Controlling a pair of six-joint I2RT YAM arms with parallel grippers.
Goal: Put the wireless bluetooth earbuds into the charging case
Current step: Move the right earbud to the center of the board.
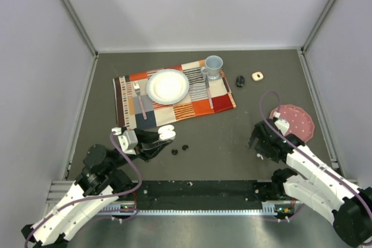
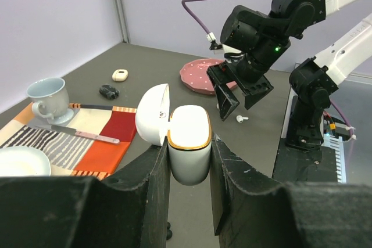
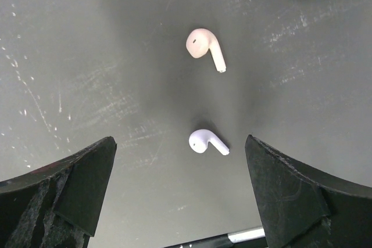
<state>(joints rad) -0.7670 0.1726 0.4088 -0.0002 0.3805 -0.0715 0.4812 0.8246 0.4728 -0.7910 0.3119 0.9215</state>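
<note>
A white charging case (image 2: 189,143) with a gold rim and its lid swung open is held upright above the table, my left gripper (image 2: 189,164) shut on its sides. The top view shows the case (image 1: 165,133) at the left gripper (image 1: 158,140). Two white stemmed earbuds lie on the table under my right gripper (image 3: 179,142), which is open. One earbud (image 3: 206,142) lies between the fingers, the other earbud (image 3: 203,46) farther ahead. Two black earbuds (image 1: 174,151) (image 1: 185,147) lie just right of the left gripper.
A patchwork placemat (image 1: 221,98) carries a white plate (image 1: 168,86), a fork, a knife and a blue mug (image 1: 213,67). A black case (image 1: 240,81) and a cream case (image 1: 257,76) sit behind. A pink plate (image 1: 296,121) lies beside the right arm.
</note>
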